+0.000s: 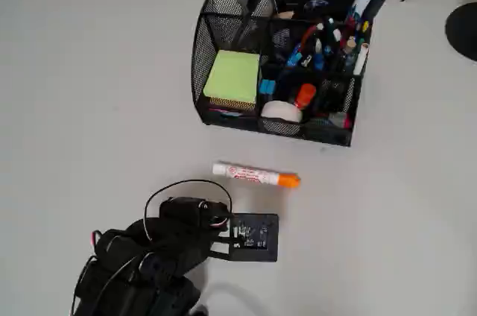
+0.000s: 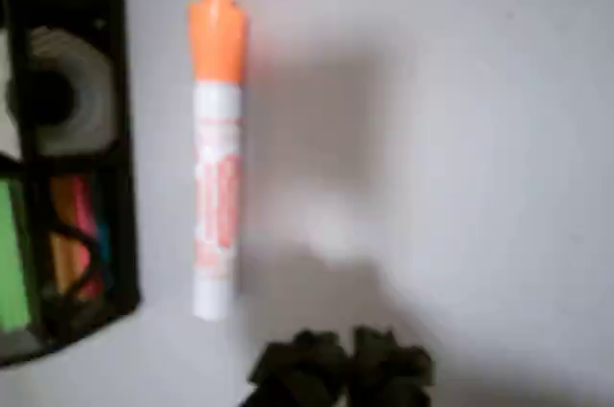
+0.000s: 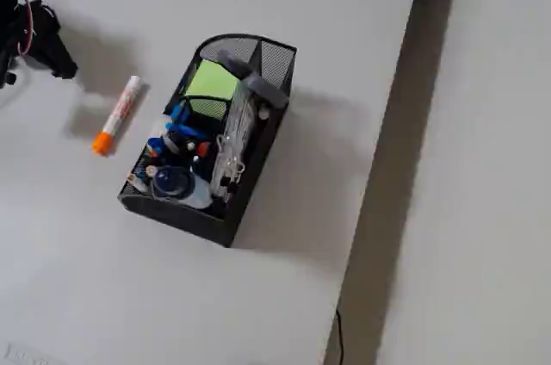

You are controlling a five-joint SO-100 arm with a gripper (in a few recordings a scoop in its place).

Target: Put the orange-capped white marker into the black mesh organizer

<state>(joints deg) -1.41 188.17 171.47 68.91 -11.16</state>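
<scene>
One orange-capped white marker (image 1: 256,175), lying flat on the bench (image 1: 89,92), between the hand (image 2: 341,364) and the black mesh organizer (image 1: 216,48); apart from both, nearer the organizer's front wall and parallel to it. Hand: empty, just short of the marker's barrel in the wrist view; fingertips blurred, but shut together. One organizer, holding one green sticky-note pad (image 1: 232,76), one tape roll (image 1: 281,111) and several pens. Open bench surrounds the marker on its remaining sides; bench edge (image 3: 379,176) lies beyond the organizer.
</scene>
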